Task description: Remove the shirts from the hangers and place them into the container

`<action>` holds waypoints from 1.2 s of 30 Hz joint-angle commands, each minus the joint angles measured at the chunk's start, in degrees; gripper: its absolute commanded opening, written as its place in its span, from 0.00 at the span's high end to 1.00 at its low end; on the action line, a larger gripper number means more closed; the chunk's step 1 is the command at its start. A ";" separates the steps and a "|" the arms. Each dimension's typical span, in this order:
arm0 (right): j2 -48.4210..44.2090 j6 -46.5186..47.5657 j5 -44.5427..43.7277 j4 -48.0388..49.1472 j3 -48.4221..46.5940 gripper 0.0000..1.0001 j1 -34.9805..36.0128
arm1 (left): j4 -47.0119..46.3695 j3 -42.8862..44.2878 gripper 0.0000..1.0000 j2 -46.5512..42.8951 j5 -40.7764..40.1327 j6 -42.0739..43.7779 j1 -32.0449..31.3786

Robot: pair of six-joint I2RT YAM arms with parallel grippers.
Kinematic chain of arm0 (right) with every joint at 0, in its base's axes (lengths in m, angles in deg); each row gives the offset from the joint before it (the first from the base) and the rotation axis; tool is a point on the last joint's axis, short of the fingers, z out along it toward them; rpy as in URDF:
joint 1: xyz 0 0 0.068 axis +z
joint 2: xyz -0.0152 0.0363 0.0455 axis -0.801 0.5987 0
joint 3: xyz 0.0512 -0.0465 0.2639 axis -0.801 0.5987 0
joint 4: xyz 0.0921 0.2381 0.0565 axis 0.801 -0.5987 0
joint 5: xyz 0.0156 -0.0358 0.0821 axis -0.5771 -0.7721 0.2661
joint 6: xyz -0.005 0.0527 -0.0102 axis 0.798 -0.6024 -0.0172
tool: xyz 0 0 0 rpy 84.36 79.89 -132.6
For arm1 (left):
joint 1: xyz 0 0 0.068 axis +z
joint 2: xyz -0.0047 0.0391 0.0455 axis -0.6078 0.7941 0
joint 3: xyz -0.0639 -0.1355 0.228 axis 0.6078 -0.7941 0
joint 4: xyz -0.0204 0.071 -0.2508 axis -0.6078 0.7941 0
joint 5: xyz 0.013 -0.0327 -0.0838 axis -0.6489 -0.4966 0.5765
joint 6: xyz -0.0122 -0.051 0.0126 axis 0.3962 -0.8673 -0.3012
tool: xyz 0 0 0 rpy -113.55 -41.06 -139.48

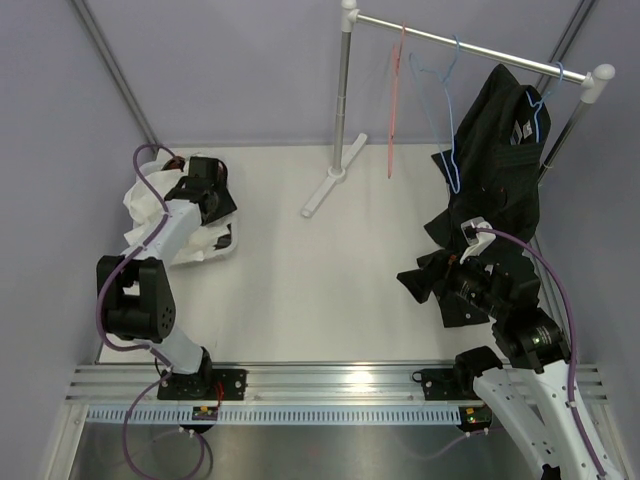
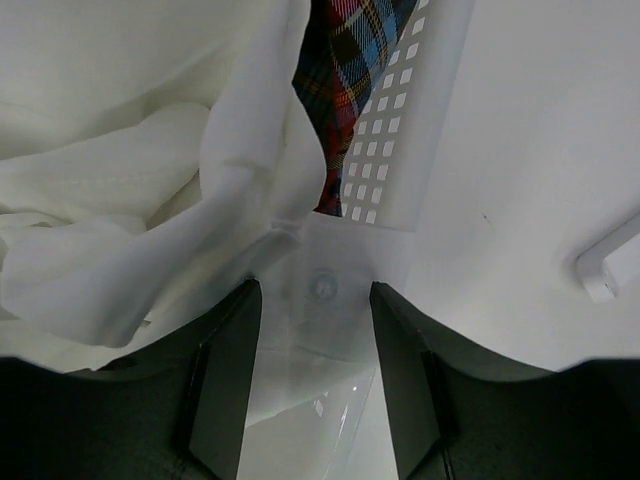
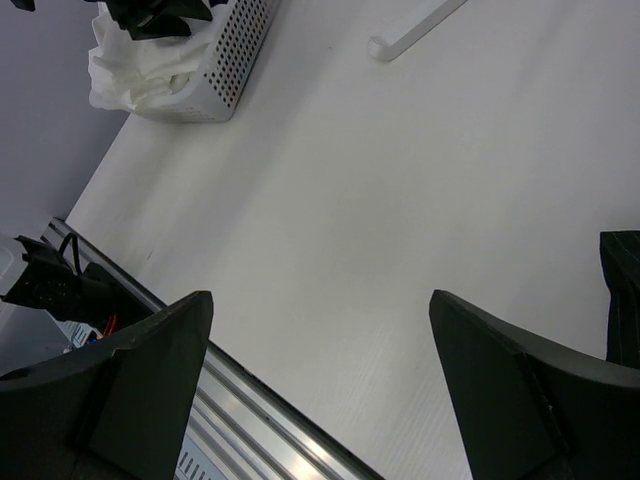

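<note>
Top external view: white shirt [image 1: 140, 205] and plaid shirt [image 2: 345, 70] lie in the container [image 2: 400, 110]. Pink hanger [image 1: 396, 100] and blue hanger [image 1: 445, 110] hang bare. Black shirt [image 1: 500, 140] is on the last hanger [image 1: 541, 108], not yet removed. Left gripper [image 2: 315, 290] is over the container corner, jaws parted, nothing pinched. Right gripper [image 3: 320, 300] is wide open and empty, beside the black hem. Rail foot [image 1: 325, 190] lies between shirt and container.

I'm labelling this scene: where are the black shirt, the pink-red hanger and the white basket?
black shirt [image 1: 497, 140], top view, middle of the hanging fabric.
pink-red hanger [image 1: 395, 100], top view, its wire midway down.
white basket [image 3: 238, 45], right wrist view, its perforated side wall.
</note>
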 commanded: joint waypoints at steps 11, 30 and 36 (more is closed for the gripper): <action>-0.07 0.05 -1.03 0.10 -0.76 0.01 -0.14 | -2.65 -5.00 0.47 4.42 0.44 -0.15 3.56; 0.11 2.33 -8.32 -7.63 -12.78 0.01 -0.14 | 4.82 8.02 0.01 -30.36 18.36 9.68 3.56; -1.55 4.26 -16.40 -14.30 -21.57 0.00 -0.14 | 7.19 -0.41 0.01 -49.16 11.00 18.90 3.56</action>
